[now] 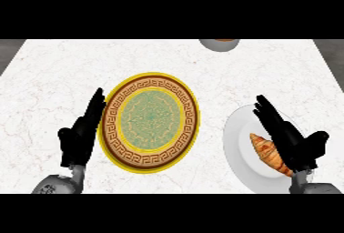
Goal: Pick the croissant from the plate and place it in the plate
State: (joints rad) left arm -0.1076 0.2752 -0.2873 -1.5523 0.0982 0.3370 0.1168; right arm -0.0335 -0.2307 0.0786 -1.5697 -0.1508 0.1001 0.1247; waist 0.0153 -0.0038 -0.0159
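Croissant (270, 154) on white plate (236, 136), lower right of frame, partly hidden under right hand (290, 136), fingers straight, gripping nothing. Patterned gold-rimmed plate (149, 160) at centre, well apart from croissant. Left hand (80, 134) open, just beside patterned plate's left rim. Bowl (220, 44) cut off at upper edge. Bare marble worktop (60, 68) across upper left and between plates.

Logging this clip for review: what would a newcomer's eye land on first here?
First the patterned plate with its yellow rim and green centre, in the middle of the counter. Then the croissant on the white plate at the right, with the open right hand over it. The open left hand is at the patterned plate's left edge.
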